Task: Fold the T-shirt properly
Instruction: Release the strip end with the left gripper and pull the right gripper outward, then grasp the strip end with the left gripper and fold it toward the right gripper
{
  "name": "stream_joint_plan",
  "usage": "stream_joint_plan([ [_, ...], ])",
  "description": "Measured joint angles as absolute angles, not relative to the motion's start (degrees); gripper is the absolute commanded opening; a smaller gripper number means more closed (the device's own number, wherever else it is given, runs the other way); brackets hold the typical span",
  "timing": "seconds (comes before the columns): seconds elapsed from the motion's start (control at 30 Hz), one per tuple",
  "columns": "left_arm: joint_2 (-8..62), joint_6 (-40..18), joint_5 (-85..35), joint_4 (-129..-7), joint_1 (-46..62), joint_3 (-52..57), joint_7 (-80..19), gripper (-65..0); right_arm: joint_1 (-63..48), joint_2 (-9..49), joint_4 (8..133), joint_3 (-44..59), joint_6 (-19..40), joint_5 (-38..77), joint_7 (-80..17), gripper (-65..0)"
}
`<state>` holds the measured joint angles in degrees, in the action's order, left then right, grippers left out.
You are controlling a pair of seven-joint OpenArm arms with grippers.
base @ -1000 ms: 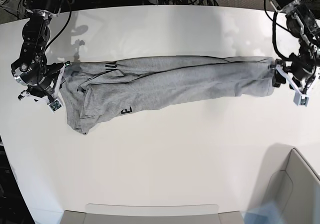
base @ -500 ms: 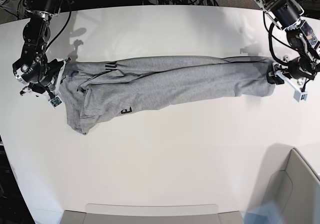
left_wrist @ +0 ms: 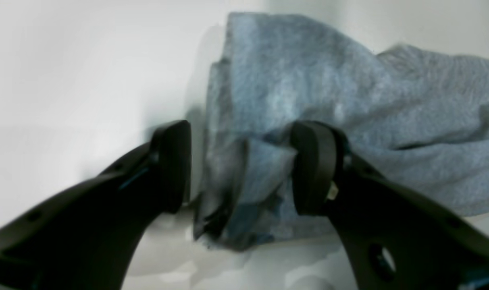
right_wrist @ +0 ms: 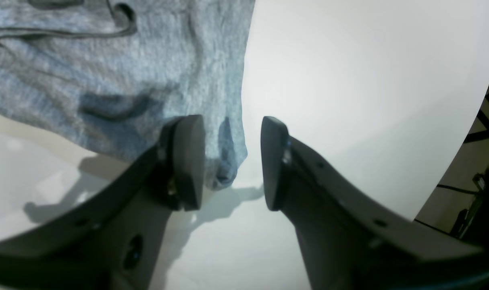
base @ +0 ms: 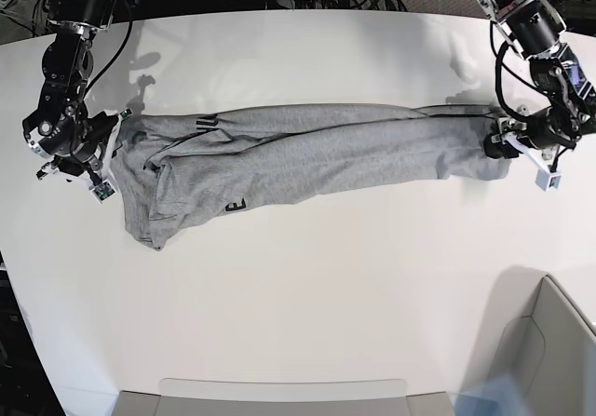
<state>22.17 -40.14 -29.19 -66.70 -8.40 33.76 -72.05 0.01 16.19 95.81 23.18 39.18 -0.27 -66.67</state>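
T-shirt [base: 307, 151]: bunched lengthwise across the white surface [base: 307, 295].
Left pincer [left_wrist: 240, 169]: wide open, straddling one end.
Right pincer [right_wrist: 232, 161]: parted, straddling the other edge.
Advice: pinch both ends evenly, then lift together.

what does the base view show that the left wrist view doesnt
Only the base view shows the whole T-shirt stretched in a long band across the white table, its black lettering, and the right gripper at the far end. Only the left wrist view shows the left gripper with jaws apart around bunched cloth. Both show the grey shirt on the table.
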Motion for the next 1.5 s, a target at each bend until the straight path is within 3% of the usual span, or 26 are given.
stream_joint_plan([
  [0.1,21.9,-40.2,-29.4,-66.7,-8.4,33.5,-71.9,-35.8,0.0,16.2,95.8,23.2,39.2,-0.3,-66.7,-41.9],
  [0.27,21.9,-40.2,-30.1,-66.5,-8.4,33.5,-73.5,-65.0,0.0,16.2,95.8,23.2,39.2,-0.3,-66.7,-41.9],
  [0.93,29.7,-39.9,-27.9,-66.5,-11.1,33.4,-76.2,-65.0,2.6,12.3,99.6,23.6,39.2,-0.2,-66.7,-41.9],
  [1.13,30.3,-39.9,-27.4,-79.9,-11.5,33.5,-80.2,-65.0,2.7,12.0,100.1,23.6,39.2,-0.1,-66.7,-41.9],
  [1.4,20.4,-39.6,-27.4,-92.9,-8.4,32.6,-80.8,-65.0,2.7,12.0,100.0,23.6,39.2,-0.3,-66.7,-41.9],
  [1.5,17.4,-33.2,-27.0,-98.7,-6.7,28.7,-81.3,-65.0,3.1,12.0,99.8,23.6,39.2,-0.3,-66.7,-41.9],
])
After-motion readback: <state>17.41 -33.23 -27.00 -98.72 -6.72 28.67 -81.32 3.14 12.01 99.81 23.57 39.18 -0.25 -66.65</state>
